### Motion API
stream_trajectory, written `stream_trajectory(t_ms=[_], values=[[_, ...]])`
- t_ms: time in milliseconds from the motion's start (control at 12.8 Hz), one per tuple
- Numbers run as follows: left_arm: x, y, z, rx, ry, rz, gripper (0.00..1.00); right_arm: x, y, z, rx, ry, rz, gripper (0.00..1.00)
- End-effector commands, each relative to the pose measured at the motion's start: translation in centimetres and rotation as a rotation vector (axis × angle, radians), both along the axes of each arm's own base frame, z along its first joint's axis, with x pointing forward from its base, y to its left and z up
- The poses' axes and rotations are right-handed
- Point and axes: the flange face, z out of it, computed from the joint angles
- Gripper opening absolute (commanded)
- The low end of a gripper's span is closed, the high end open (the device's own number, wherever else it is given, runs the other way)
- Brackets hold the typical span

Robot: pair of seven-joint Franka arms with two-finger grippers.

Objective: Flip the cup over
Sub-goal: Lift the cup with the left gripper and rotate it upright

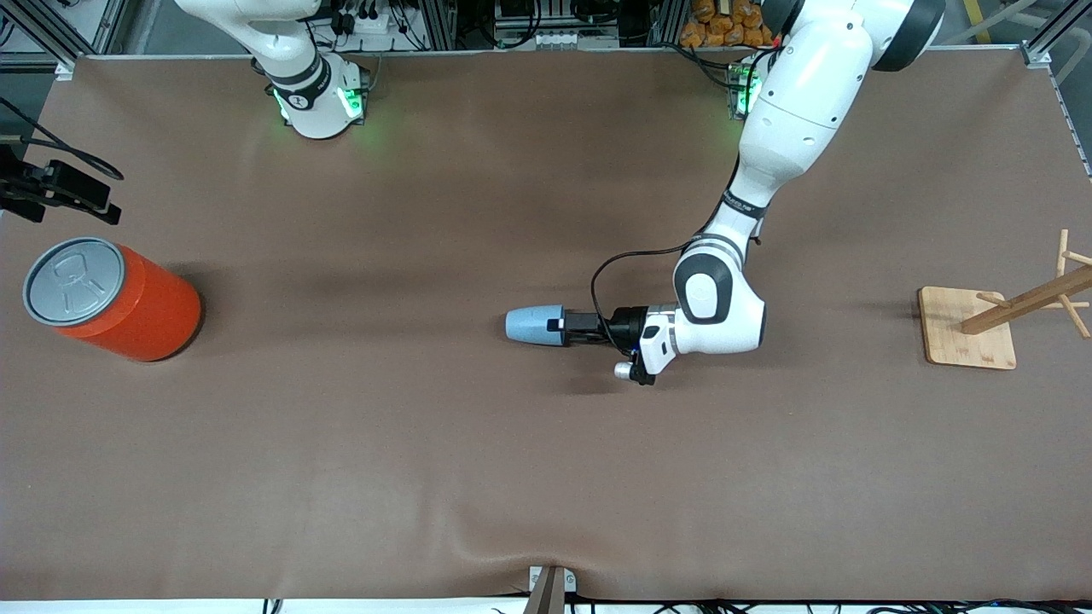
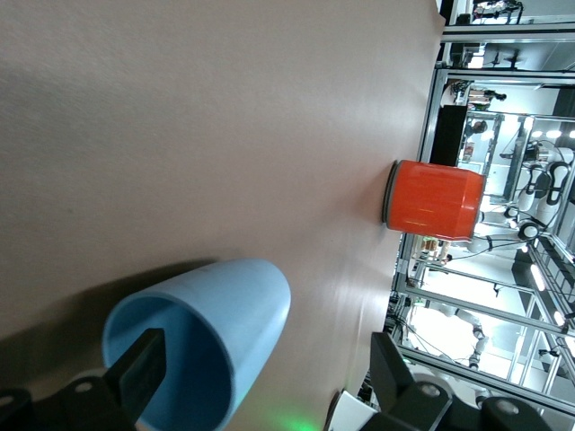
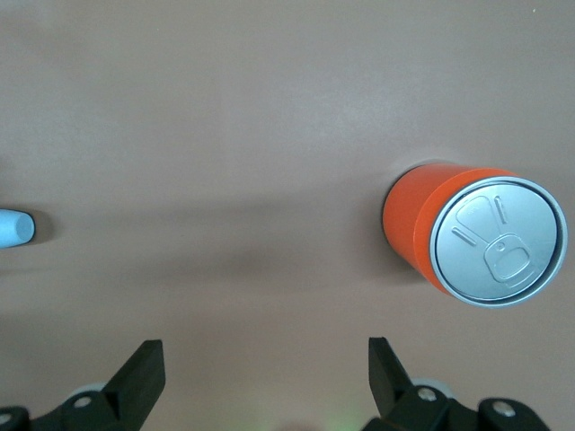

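Observation:
The light-blue cup [image 1: 529, 325] lies on its side on the brown table, near the middle, with its mouth toward the left arm's end. My left gripper [image 1: 559, 328] is low and level at the cup's mouth. In the left wrist view the cup [image 2: 243, 305] has one finger [image 2: 144, 364] inside its mouth, and the other finger [image 2: 388, 368] stands well outside it, so the jaws are wide open. My right gripper [image 3: 267, 377] is open and empty high above the table. It shows at the left edge of the front view. Its wrist view catches the cup's base [image 3: 13, 227].
A big orange can [image 1: 128, 303] with a grey pull-tab lid stands at the right arm's end of the table, also in the left wrist view [image 2: 436, 199] and the right wrist view [image 3: 467, 238]. A wooden rack [image 1: 972, 328] stands at the left arm's end.

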Motion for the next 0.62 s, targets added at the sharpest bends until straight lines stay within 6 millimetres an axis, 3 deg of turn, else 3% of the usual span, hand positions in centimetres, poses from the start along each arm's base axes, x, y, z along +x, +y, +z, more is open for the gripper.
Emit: stream_trajectory(t_ms=[0,234,311,389,545], values=[[-0.28,-1.16,-0.49,-0.033,-0.018,0.007,1.0,0.23,-0.02,0.57,0.002,-0.01,0.01,1.0],[-0.56,-1.26,-1.05,-0.032,-0.016,0.005,1.0,0.2,-0.61,0.5,0.002,-0.009,-0.001,1.0],[-0.77,-1.6,-1.18,-0.037,-0.019,0.003,0.91,0.26,-0.68,0.43,0.003,-0.009,-0.002,1.0],[-0.86,-1.67,-1.22,-0.041,-0.025,0.002,0.63,0.27,-0.51,0.43,0.003,-0.009,0.001,1.0],[-0.81,-1.5,-1.28,-0.042,-0.038,-0.003,0.26,0.28,-0.7,0.3,0.002,-0.007,-0.003,1.0]])
